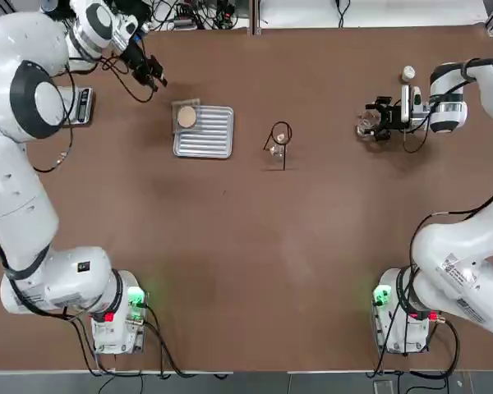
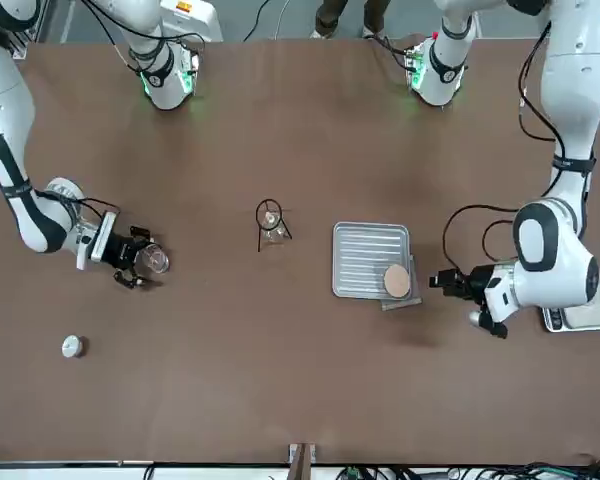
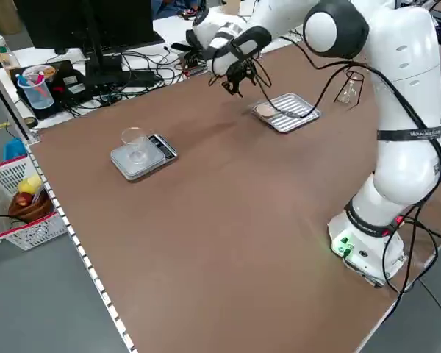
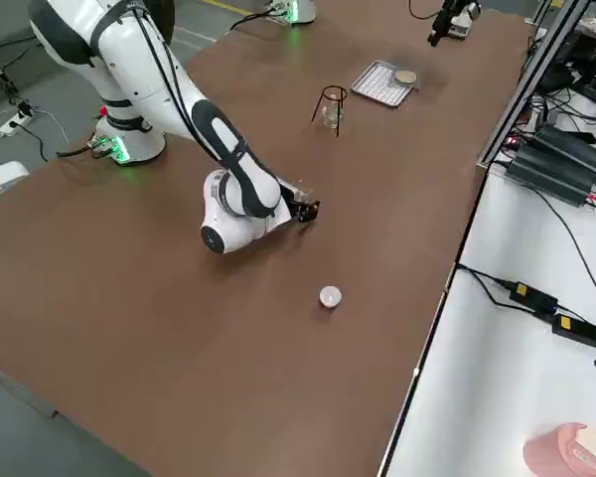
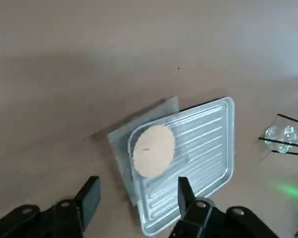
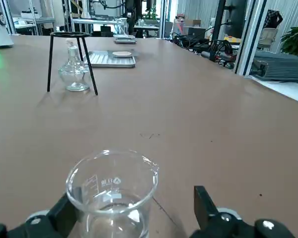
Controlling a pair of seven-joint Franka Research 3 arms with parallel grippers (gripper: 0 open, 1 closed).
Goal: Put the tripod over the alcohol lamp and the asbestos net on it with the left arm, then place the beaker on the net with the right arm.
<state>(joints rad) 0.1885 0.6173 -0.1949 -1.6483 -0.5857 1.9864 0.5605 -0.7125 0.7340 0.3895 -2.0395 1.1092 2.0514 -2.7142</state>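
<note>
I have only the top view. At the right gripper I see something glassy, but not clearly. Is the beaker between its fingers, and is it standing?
Observer: Yes. In the right wrist view the beaker stands upright on the table, between the open fingers of the right gripper. One finger is clear of the glass.
Operator: Good. Do the tripod's legs really stand around the alcohol lamp?
Observer: They do. Seen from the side, the tripod rests its legs on the table with the alcohol lamp inside, its neck under the ring.
Operator: Does the left gripper hold the asbestos net?
Observer: No. The left wrist view shows the left gripper open and empty, short of the asbestos net, which lies on a corner of the ribbed tray and overhangs it.
</note>
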